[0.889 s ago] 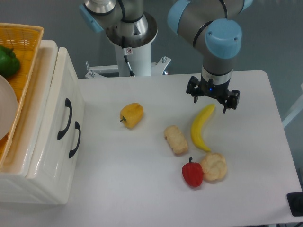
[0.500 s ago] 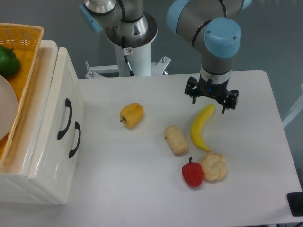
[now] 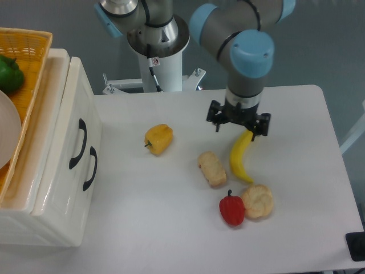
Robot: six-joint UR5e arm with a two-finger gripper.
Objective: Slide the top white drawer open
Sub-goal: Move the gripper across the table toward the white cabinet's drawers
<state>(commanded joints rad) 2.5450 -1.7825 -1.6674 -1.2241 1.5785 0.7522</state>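
Our tool (image 3: 238, 121) hangs open and empty over the middle of the tabletop (image 3: 171, 228), its two fingers spread just above the top end of the banana (image 3: 240, 157). We see nothing held between them.

We judge the task as barely begun. The top white drawer (image 3: 78, 134) sits at the far left, in the white cabinet (image 3: 51, 188), and looks fully closed, its front flush with the lower drawer (image 3: 85, 182) beside it. Its black curved handle (image 3: 77, 144) is untouched, and the tool is well apart from it, with the yellow bell pepper (image 3: 159, 138) lying between.

What we think is left is nearly everything: cross the tabletop to the cabinet, turn the fingers to suit the handle, close on the bar, then pull the drawer straight out.

Other things lie near the tool but play no part: a piece of bread (image 3: 211, 168), a red pepper (image 3: 232, 209) and a round biscuit (image 3: 257, 201). A wicker basket (image 3: 31, 63) rests on the cabinet top.
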